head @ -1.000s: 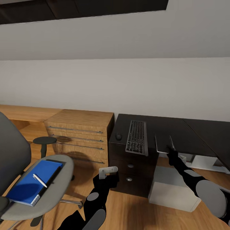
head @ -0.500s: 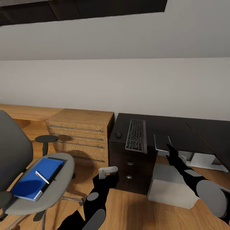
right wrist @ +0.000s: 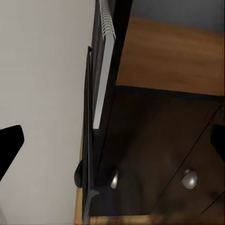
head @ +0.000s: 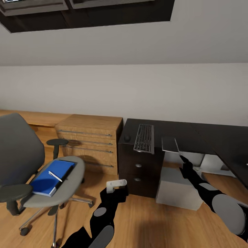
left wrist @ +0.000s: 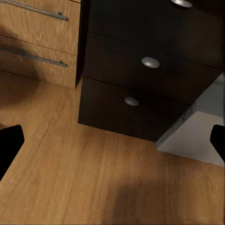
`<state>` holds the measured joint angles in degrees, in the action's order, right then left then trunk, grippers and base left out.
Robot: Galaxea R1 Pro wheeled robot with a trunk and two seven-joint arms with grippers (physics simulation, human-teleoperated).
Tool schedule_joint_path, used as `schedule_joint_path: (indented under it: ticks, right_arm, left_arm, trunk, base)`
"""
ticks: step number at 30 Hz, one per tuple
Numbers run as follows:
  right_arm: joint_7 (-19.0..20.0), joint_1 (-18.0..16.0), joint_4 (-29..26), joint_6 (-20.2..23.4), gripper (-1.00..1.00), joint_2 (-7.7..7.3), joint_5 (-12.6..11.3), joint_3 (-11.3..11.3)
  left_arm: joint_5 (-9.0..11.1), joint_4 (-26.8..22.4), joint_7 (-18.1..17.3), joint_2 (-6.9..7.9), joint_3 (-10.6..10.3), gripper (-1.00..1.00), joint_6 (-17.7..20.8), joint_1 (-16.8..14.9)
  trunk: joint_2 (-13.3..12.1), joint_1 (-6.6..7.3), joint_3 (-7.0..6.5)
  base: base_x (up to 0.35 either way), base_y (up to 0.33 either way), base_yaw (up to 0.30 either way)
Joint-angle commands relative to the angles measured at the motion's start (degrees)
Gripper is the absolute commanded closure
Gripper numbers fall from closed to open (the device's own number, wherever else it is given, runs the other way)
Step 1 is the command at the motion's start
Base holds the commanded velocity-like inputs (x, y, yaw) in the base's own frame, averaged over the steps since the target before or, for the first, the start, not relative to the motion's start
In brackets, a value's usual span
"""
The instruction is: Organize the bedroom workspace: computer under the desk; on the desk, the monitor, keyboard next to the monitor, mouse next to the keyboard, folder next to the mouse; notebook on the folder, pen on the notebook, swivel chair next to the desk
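The room is bright with soft, even light. The wall point(head: 137, 86) looks pale and clean with no glare. A dark shadow sits on the floor point(left wrist: 140, 201) between the fingers. The head view looks fairly sharp, but the right wrist view has some blur.

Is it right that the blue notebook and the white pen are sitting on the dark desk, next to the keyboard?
Not quite. The blue notebook with the white pen on it lies on the swivel chair seat, not on the dark desk. The head view shows this. The keyboard is on the desk, as you said.
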<state>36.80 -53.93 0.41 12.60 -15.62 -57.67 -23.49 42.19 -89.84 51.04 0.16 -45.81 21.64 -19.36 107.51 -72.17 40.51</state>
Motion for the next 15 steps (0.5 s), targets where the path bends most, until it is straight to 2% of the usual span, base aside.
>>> schedule_joint_path:
  ticks: [1, 7, 8, 11, 15]
  right_arm:
    - [0.1, 0.0, 0.0, 0.5, -1.00, -0.04, -0.5, -0.1]
    - [-0.4, 0.0, 0.1, 0.4, -1.00, -0.14, 1.0, 0.6]
    - [-1.6, 0.0, 0.1, -0.1, -1.00, 0.03, 3.9, 1.2]
    - [-2.7, 0.0, 0.1, -0.3, -1.00, 0.01, 5.2, 1.3]
    - [-6.4, 0.0, 0.2, -0.4, -1.00, 0.15, 6.3, 1.5]
  left_arm:
    - [0.2, -0.1, 0.4, 0.02, -0.1, -1.00, 0.3, -0.1]
    - [0.6, 1.0, 0.2, 0.03, 0.5, -1.00, 0.4, -0.1]
    - [0.4, 2.3, 0.2, 0.03, 1.6, -1.00, 0.3, -0.1]
    - [0.3, 2.6, 0.3, 0.02, 2.4, -1.00, 0.3, -0.1]
    - [0.5, 4.2, 0.4, 0.31, 3.1, -1.00, 0.2, -0.1]
  trunk:
    - [0.0, 0.04, 0.06]
    - [0.0, 0.04, 0.06]
    - [0.0, 0.04, 0.06]
    - [0.0, 0.04, 0.06]
    - [-0.4, 0.26, -0.12]
  base:
    - [-0.335, -0.062, 0.000]
    - [-0.331, -0.117, 0.000]
    - [-0.151, -0.077, 0.000]
    - [-0.098, -0.050, 0.000]
    - [-0.037, -0.019, 0.000]
